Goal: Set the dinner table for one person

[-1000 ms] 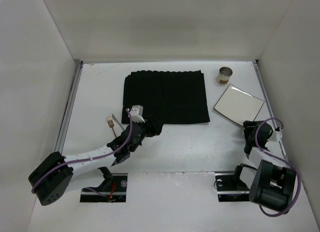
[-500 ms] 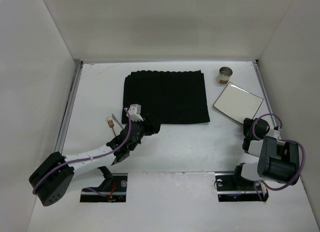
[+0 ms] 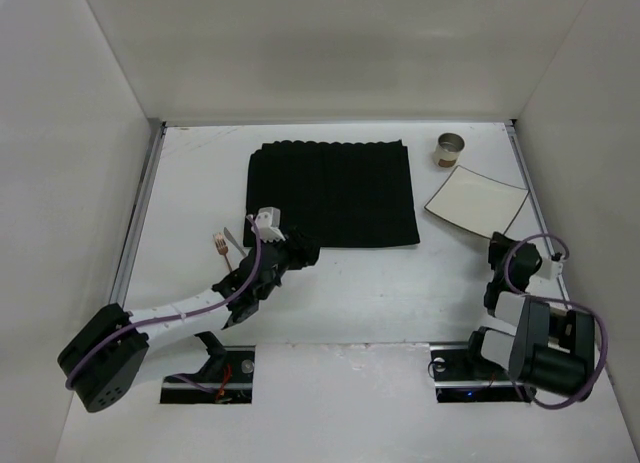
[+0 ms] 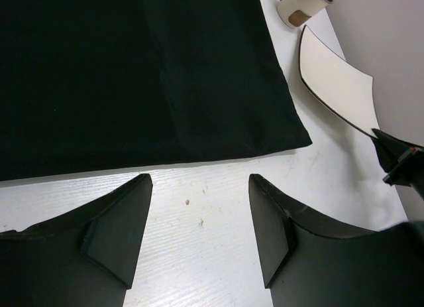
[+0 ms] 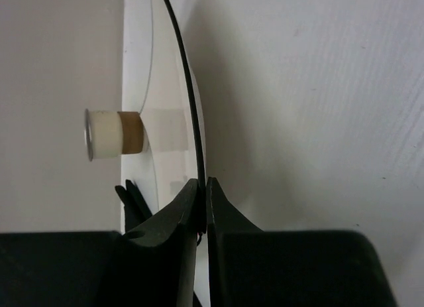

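White and matte, the table [image 3: 200,183] fills the overhead view from wall to wall. A black placemat [image 3: 332,193] lies at upper centre, with a plate [image 3: 475,198] and a small cup [image 3: 451,148] at upper right. A copper-coloured fork and a silver knife lie beside the left arm. The left fingers [image 3: 303,251] sit at the placemat's lower left corner.

In the left wrist view, the left fingers [image 4: 119,221] stand apart over bare table with nothing between them. The cup [image 4: 301,5] is cut off at the top.

In the right wrist view, the right fingers [image 5: 175,217] are pinched on the plate's rim. The plate [image 5: 175,88] is seen nearly edge-on, its face hard to read.
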Action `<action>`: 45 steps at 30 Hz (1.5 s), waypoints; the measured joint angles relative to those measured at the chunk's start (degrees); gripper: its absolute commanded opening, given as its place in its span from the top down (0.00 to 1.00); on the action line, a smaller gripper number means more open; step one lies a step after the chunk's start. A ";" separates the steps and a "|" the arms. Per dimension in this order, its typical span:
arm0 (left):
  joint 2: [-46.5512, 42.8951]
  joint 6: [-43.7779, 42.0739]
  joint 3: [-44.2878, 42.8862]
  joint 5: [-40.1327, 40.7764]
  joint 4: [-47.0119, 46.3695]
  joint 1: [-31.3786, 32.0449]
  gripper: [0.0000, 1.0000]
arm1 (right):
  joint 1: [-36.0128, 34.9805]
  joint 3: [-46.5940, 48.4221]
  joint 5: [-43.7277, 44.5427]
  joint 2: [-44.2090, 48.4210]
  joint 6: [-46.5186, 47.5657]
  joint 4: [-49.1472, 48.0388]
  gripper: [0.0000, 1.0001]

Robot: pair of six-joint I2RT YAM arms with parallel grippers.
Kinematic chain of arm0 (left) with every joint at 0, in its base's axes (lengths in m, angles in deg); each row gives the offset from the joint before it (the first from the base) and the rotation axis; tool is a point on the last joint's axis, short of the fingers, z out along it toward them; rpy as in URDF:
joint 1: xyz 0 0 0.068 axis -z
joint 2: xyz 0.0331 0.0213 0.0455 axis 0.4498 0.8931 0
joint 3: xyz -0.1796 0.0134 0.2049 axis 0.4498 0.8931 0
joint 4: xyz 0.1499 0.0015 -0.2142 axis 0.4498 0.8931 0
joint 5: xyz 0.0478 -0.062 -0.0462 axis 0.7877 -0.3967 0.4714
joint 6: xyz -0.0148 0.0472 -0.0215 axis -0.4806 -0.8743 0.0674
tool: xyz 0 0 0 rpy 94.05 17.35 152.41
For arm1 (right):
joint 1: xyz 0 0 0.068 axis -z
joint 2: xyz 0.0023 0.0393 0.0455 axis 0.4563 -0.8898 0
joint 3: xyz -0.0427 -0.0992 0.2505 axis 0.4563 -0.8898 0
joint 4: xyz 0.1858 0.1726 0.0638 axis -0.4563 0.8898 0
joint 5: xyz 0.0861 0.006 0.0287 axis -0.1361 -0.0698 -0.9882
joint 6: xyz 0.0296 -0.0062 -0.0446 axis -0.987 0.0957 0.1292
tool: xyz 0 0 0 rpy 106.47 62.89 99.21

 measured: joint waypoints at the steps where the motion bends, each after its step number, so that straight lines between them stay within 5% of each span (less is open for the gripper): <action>1: 0.00 0.02 0.02 0.00 0.00 -0.04 0.43 | 0.00 -0.17 -0.04 2.12 0.48 0.94 0.95; 11: -0.26 0.26 0.79 -0.11 -0.09 -2.27 0.43 | -0.09 0.70 -0.52 36.48 12.92 28.09 0.96; 16: 0.68 0.55 0.81 -0.13 -0.22 -2.62 0.43 | -0.09 3.19 -2.43 43.67 15.34 37.86 0.97; 29: 0.52 0.74 1.18 -0.33 -0.37 -4.52 0.43 | -4.94 12.50 -5.42 46.23 13.05 47.52 0.99; 36: -1.81 0.79 2.05 -0.42 -0.39 -6.43 0.43 | -17.57 12.81 -2.38 40.44 6.95 40.13 0.99; 45: -3.58 1.20 3.04 -0.50 -0.33 -9.75 0.43 | -38.62 14.91 6.75 18.01 1.79 24.90 0.99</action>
